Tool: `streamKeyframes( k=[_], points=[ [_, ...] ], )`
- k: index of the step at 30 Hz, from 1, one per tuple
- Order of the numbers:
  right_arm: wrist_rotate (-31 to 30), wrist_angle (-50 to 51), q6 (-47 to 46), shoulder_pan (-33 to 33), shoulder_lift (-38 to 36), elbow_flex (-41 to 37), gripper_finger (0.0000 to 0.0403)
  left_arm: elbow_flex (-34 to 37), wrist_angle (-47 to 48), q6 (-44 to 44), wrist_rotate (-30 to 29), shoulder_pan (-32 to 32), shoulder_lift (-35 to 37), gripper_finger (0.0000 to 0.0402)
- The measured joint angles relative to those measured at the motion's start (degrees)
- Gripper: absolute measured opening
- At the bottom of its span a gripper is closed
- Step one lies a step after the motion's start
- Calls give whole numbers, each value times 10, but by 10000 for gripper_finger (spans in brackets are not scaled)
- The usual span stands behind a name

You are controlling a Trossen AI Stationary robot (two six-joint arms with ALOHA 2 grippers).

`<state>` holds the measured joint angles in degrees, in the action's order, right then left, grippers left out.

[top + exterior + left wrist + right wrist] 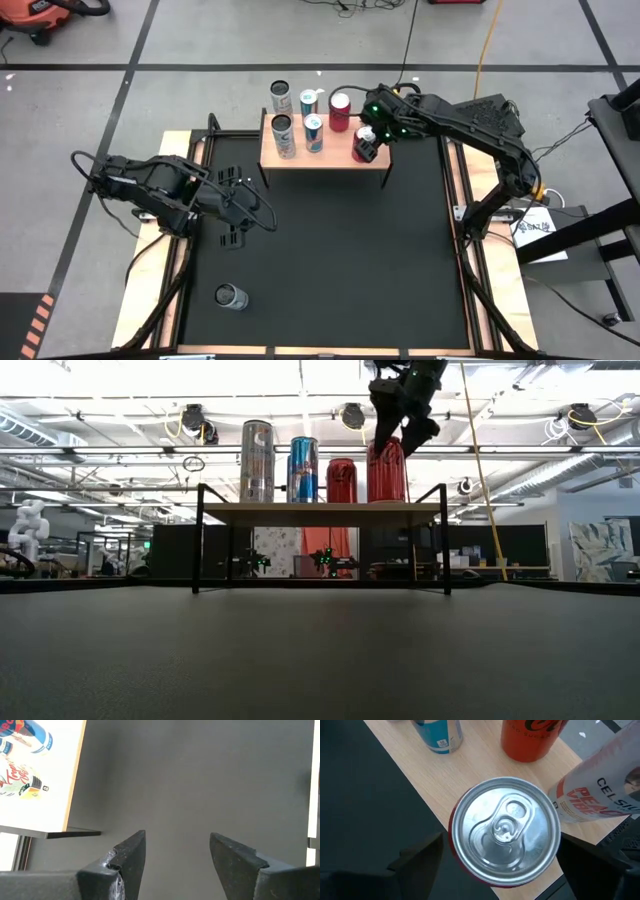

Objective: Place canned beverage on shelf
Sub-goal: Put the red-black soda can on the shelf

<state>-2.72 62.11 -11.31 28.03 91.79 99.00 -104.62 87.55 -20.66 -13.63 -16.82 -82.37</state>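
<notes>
A: Where is the right gripper [365, 143]?
B: In the high view it hangs over the shelf's [335, 155] 3 o'clock end, directly above a red can [361, 147]. The right wrist view adds what the high view hides: the can's silver top [505, 829] sits between the two dark fingers [417, 857], which stand wide on either side with gaps showing, so the gripper is spread and grips nothing.

A: Is the can on the board?
B: The low view says yes; the red can [386, 470] stands upright on the light-wood shelf [320, 511], with the gripper [403, 422] just over its top.

A: And around it?
B: At its 9 o'clock along the shelf stand a blue can [313, 132] and a silver can [283, 135], with three more cans [308, 101] at 12 o'clock behind them. Only the high view shows a lone can [230, 296] standing on the black mat [340, 260], off toward 7 o'clock.

A: The left gripper [237, 205]?
B: It waits over the mat, well apart from the shelf at its 8 o'clock. Its wrist view shows its fingers [131, 855] parted partway over bare mat.
</notes>
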Motion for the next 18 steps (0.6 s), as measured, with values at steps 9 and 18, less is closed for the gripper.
streamKeyframes(
  k=[9, 18],
  points=[
    [0, 21, -4, 0, -30, 0, 359, 0, 0, 0, 0, 0, 0, 216],
    [-2, 110, -17, 0, -34, 0, 359, 0, 0, 0, 1, 0, 0, 216]
  ],
)
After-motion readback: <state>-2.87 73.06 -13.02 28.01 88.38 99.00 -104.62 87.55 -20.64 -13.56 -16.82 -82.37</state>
